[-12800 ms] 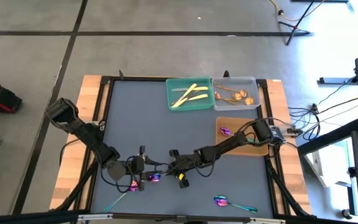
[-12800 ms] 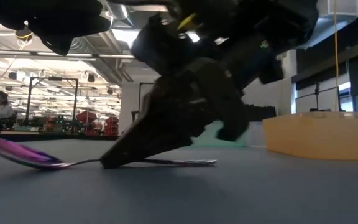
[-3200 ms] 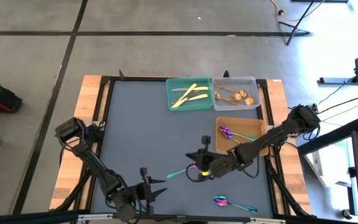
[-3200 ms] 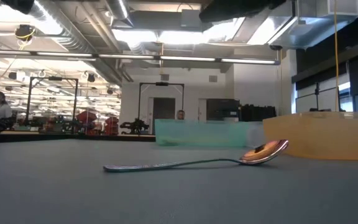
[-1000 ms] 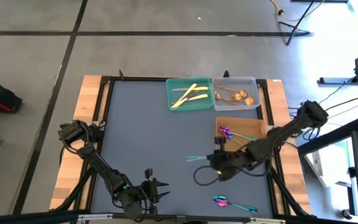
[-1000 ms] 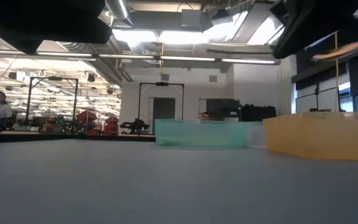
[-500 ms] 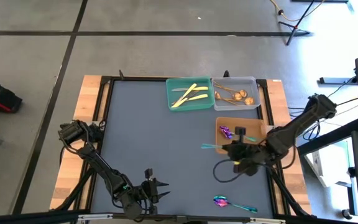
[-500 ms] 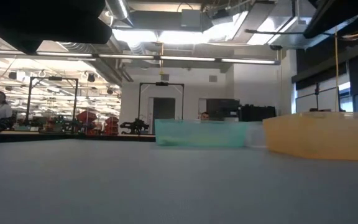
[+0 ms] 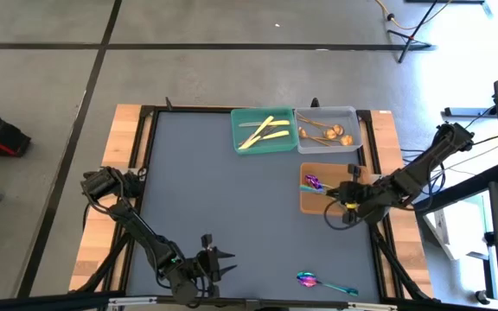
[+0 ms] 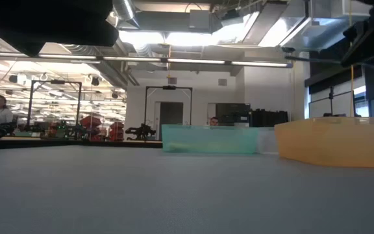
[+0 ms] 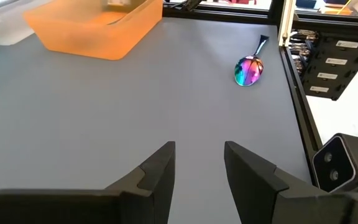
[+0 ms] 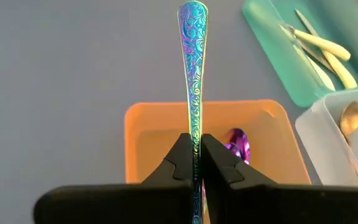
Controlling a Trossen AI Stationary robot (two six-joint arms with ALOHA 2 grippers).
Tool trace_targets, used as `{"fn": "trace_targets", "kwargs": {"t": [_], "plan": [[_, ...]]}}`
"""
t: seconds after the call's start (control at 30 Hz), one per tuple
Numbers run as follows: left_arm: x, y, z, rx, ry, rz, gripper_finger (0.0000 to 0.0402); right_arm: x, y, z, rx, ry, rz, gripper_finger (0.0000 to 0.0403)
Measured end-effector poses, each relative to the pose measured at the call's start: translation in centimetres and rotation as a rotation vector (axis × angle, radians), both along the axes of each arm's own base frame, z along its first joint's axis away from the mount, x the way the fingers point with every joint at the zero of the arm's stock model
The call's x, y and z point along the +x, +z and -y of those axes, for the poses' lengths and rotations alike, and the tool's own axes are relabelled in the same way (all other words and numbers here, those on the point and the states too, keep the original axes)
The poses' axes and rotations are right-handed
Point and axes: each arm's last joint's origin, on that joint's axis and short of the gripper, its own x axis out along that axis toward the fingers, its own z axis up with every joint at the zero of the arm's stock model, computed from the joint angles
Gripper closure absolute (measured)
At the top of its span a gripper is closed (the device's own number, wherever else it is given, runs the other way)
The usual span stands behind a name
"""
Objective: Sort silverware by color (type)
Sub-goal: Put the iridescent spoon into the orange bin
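Observation:
My right gripper hovers over the orange tray, shut on an iridescent spoon whose teal-blue handle juts out ahead of the fingers. A purple spoon lies in that tray. Another iridescent spoon lies flat on the mat near the table's near edge, also seen in the left wrist view as a spoon. Yellow knives lie in the green tray and copper spoons in the grey tray. My left gripper waits open at the near edge. My right gripper pinches the iridescent spoon's handle between its two fingers. The handle runs forward along the fingers, and its free end points toward the table's left. The spoon is lifted clear above the orange tray. The gripper hides its bowl end.
The green tray and the grey tray stand side by side at the far edge. The orange tray sits just nearer, by the right edge. In the low view the orange tray and the green tray stand across the bare grey mat.
My right gripper has carried the spoon toward the table's right and far edges, from above the open mat to above the orange tray. It has closed on the handle. The left arm has moved toward the near edge.

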Motion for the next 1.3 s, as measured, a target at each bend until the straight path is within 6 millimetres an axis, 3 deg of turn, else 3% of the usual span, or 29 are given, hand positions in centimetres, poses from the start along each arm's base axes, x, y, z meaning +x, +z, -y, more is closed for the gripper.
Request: {"fn": "trace_targets", "kwargs": {"t": [0.27,0.67,0.83,0.97,1.1,1.3], "plan": [[0.1,0.0,-0.1,0.001,0.007,0.002,0.0269,-1.0,-3.0,1.4,-0.059,-0.092,0.002,0.0398],[0.1,0.0,-0.1,0.002,0.011,0.005,0.0269,-0.7,-6.6,3.2,0.070,-0.381,-0.089,0.0396],[0.1,0.0,-0.1,0.001,0.012,0.005,0.0269,-0.9,-7.7,3.9,0.113,-0.457,-0.136,0.0350],[0.1,0.0,-0.1,0.001,0.012,0.005,0.0269,-0.6,-7.0,3.8,0.116,-0.440,-0.122,0.0281],[0.1,0.0,-0.2,0.001,0.013,0.005,0.0269,0.3,-4.6,3.3,0.175,-0.381,-0.078,0.0222],[0.1,0.0,-0.2,-0.001,0.015,0.006,0.0269,2.5,-1.6,0.8,0.402,-0.143,0.141,0.0197]]}}
